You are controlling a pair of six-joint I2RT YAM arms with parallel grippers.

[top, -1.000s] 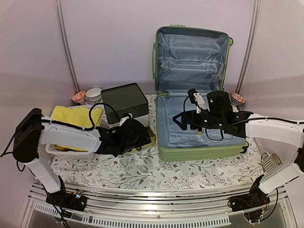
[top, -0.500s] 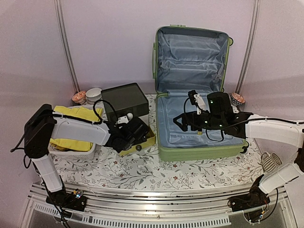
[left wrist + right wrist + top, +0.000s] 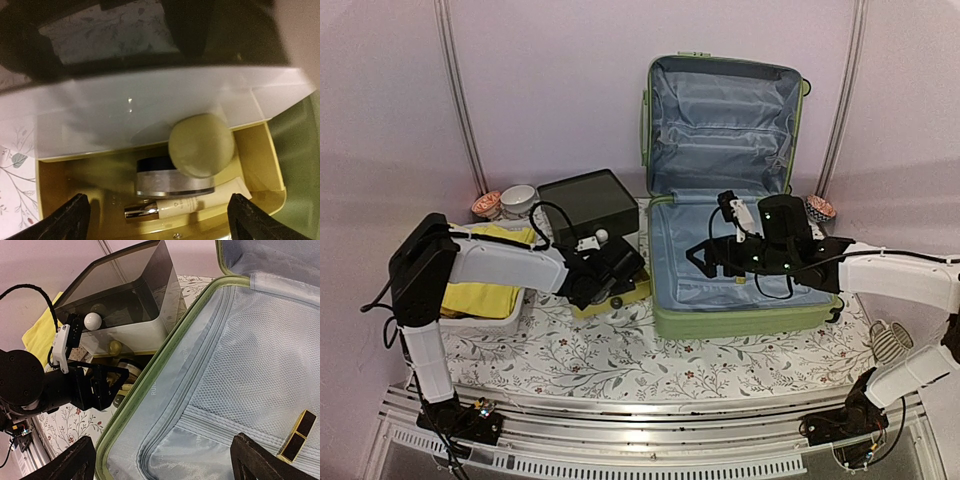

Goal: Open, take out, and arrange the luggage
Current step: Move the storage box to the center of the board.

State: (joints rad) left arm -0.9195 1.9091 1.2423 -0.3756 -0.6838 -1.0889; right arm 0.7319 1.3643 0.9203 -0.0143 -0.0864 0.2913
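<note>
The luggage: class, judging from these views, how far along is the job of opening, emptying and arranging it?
Done: the luggage stands open, lid upright. In hand: the left end effector hangs open over the yellow drawer, where a jar and a tube lie. Left: a black-and-gold stick lies in the case near the open right end effector.

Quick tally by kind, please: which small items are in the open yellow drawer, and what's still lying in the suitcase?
In the drawer:
jar: 1
tube: 1
In the suitcase:
black-and-gold stick: 1
Total: 3
</note>
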